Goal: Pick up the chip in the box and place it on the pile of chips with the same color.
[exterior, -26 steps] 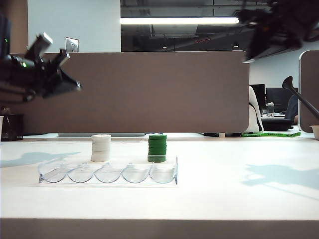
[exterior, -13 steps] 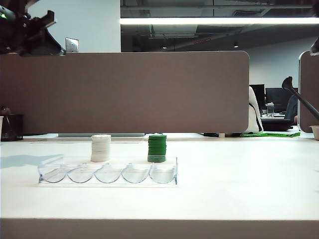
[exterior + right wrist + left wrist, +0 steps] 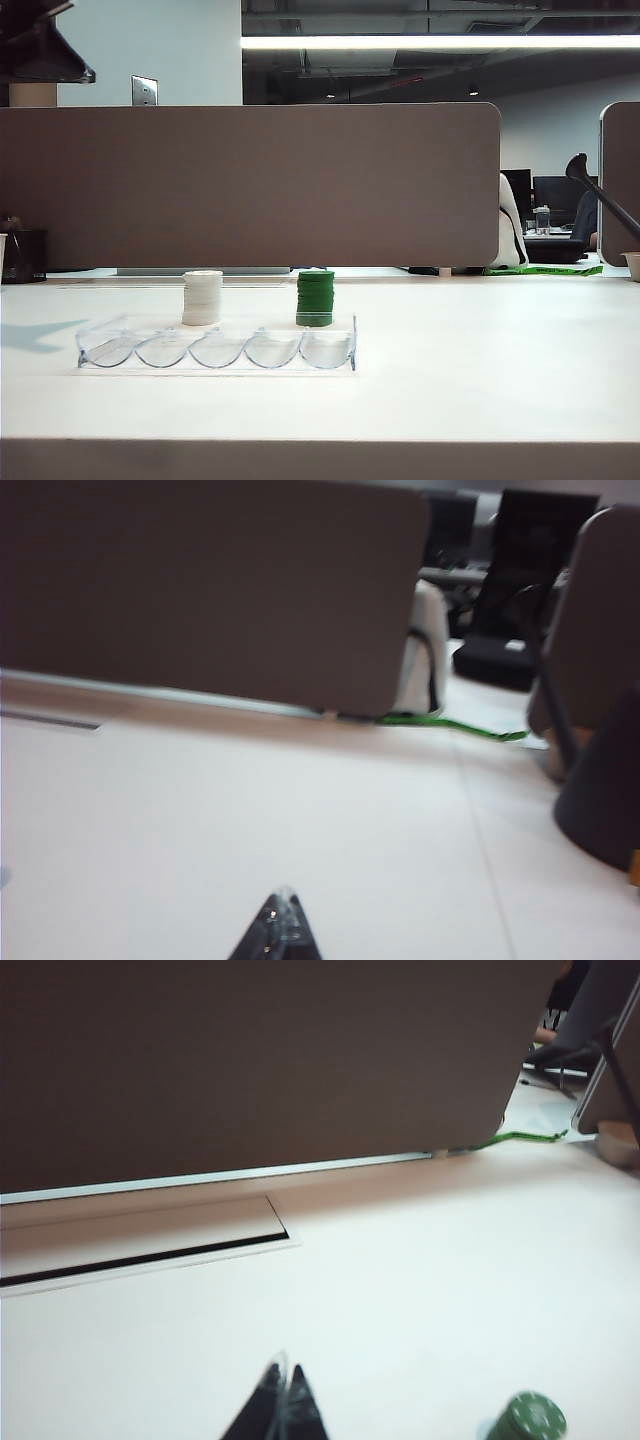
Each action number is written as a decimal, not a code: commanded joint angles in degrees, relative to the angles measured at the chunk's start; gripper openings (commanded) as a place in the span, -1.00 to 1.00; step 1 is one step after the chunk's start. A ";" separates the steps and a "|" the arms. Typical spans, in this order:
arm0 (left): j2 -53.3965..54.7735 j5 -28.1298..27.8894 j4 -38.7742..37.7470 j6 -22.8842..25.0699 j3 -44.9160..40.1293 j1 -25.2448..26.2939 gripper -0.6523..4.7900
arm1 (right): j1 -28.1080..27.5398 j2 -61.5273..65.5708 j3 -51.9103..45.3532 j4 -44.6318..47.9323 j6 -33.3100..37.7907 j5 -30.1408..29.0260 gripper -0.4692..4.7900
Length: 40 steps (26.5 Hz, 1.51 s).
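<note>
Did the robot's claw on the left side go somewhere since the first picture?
Yes. The left gripper has gone up: it was level with the brown divider's top edge, now only a dark part shows in the exterior view's top left corner.

Bright overhead strip light [image 3: 360, 42], soft table [image 3: 480, 380] shadows, wrist views blurred (especially right)

Left claw [image 3: 285, 1400] and right claw [image 3: 281, 920] closed, raised above table.

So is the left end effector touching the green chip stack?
Apart. The left wrist view shows bare table between the shut left end effector and the green chip stack; the exterior view shows nothing near the stack.
</note>
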 commanded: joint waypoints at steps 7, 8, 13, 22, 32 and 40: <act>-10.62 -2.32 0.15 1.97 -5.38 -0.04 -0.78 | -0.26 -11.58 -4.66 -1.57 3.10 3.32 -0.84; -12.07 -2.69 0.07 2.16 -5.88 -0.04 -0.78 | -0.35 -11.85 -4.76 -2.05 3.10 3.32 -0.84; -20.76 -3.48 -2.71 4.72 -9.09 -0.04 -0.78 | -0.42 -11.82 -5.57 -1.77 3.06 3.32 -0.84; -36.41 -5.62 -12.81 9.42 -13.29 -0.04 -0.78 | -0.44 -11.82 -10.97 2.62 3.04 3.30 -0.84; -43.67 -6.10 -21.46 13.07 -13.35 -0.04 -0.78 | -5.27 -11.85 -10.97 4.48 2.97 2.45 -0.84; -49.57 -9.53 -29.90 13.00 -13.42 -0.04 -0.78 | -9.27 -11.85 -10.97 4.79 4.68 -5.25 -0.84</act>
